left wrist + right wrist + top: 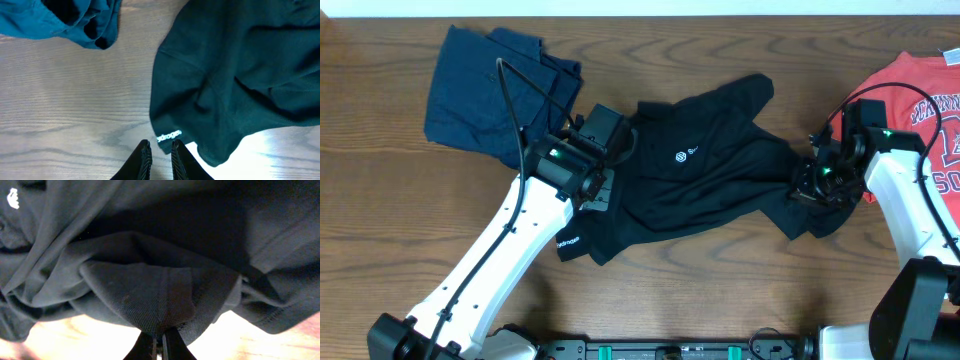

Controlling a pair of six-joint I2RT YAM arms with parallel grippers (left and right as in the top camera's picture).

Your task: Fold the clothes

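The black T-shirt [710, 180] lies crumpled across the middle of the table, its small white logo [682, 156] facing up. My right gripper [812, 182] is shut on a bunched fold at the shirt's right end [160, 305]; its fingertips [160, 336] pinch the fabric. My left gripper [592, 190] hovers over the shirt's left edge. In the left wrist view its fingers [159, 150] are slightly apart and empty, just short of the shirt's hem corner [170, 135], which has white lettering. The navy garment [490, 85] lies at the back left. The coral-red lettered T-shirt [920, 105] lies at the far right.
The wooden table [400, 220] shows bare wood in front of the black shirt and at the left. The navy garment's edge [60, 20] shows at the top left of the left wrist view. The arm bases stand at the front edge.
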